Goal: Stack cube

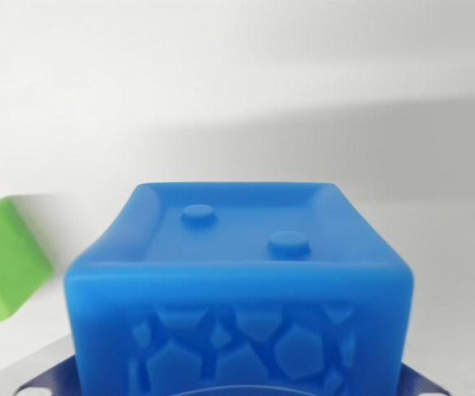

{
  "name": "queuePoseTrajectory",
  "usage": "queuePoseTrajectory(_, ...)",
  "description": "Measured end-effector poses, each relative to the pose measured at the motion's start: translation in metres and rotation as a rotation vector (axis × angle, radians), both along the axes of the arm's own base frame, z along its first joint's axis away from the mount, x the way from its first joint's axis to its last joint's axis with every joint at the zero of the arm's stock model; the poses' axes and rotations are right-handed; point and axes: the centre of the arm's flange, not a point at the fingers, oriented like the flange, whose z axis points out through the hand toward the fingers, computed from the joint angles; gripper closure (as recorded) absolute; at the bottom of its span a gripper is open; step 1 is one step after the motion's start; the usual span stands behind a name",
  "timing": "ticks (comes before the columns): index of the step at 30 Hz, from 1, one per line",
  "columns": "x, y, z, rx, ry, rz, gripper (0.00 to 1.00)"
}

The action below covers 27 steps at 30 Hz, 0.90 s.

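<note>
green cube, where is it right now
In the wrist view the green cube sits at the far left edge, partly cut off, left of the big blue cube filling the lower centre.

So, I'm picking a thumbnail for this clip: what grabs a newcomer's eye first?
The big blue cube fills the lower centre of the wrist view, close to the camera, with two round studs on its recessed top and raised polygon shapes on its front face. After that, a green cube cut off by the wrist view's left edge, on a plain white surface.
</note>
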Motion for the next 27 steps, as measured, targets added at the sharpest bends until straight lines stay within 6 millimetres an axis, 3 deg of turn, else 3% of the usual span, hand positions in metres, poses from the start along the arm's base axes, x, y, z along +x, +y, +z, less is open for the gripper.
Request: queuePoseTrajectory(27, -0.011, 0.052, 0.006, 0.000, 0.000, 0.152, 1.00)
